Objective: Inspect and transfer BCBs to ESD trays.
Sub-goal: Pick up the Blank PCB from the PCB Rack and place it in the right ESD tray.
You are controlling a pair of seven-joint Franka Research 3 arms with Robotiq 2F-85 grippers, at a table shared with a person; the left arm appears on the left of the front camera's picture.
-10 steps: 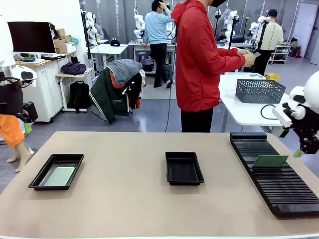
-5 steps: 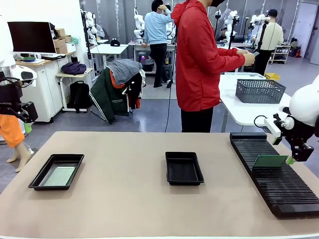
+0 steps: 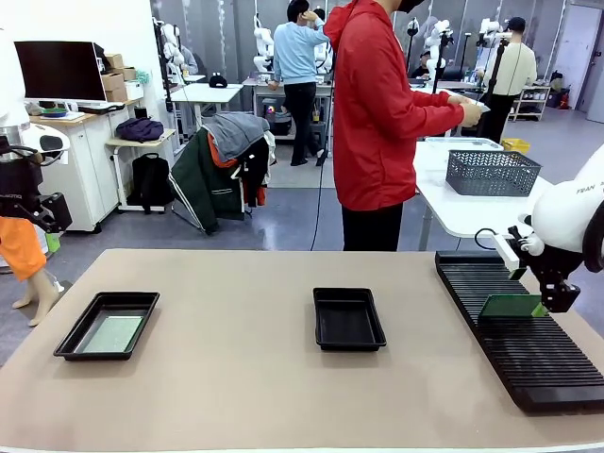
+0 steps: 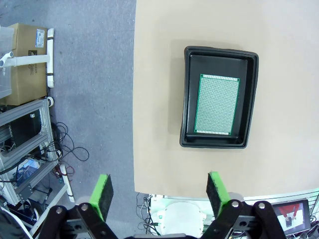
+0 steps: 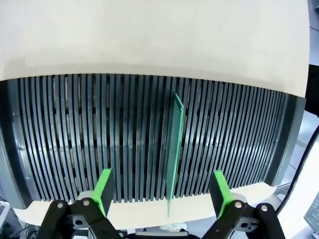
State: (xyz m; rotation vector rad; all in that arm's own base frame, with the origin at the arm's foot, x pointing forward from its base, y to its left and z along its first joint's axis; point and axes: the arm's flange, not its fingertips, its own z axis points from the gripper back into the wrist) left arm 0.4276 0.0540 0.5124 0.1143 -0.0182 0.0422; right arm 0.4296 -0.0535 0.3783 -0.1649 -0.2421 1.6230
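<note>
Right end effector [image 5: 162,183]: jaws wide, holding nothing. It hangs over the slotted rack [image 3: 528,354], and the standing BCB [image 5: 174,144] lines up between its green pads, clear of both.
Left end effector [image 4: 158,193]: jaws wide and empty, high over the left edge of the bench [image 4: 199,30], looking down on the left ESD tray [image 4: 185,107].
Where the boards are: the standing BCB sits on edge in a rack slot near the bench's right edge. The lying BCB [image 4: 216,104] rests flat on the left tray's floor. The middle ESD tray [image 3: 348,319], at mid-bench, is bare.
Handling: we judge the board thin, light and stiff, with smooth faces that could slip. A skewed pull might jam it in its slot.
Where to hold: we'd pinch both flat faces near the top edge, pads square, and lift straight along the slot.
Hard to see: the board's foot is sunk in the slot. Edge-on, we can't read its faces for flaws. The rack's right side runs off the front view.
</note>
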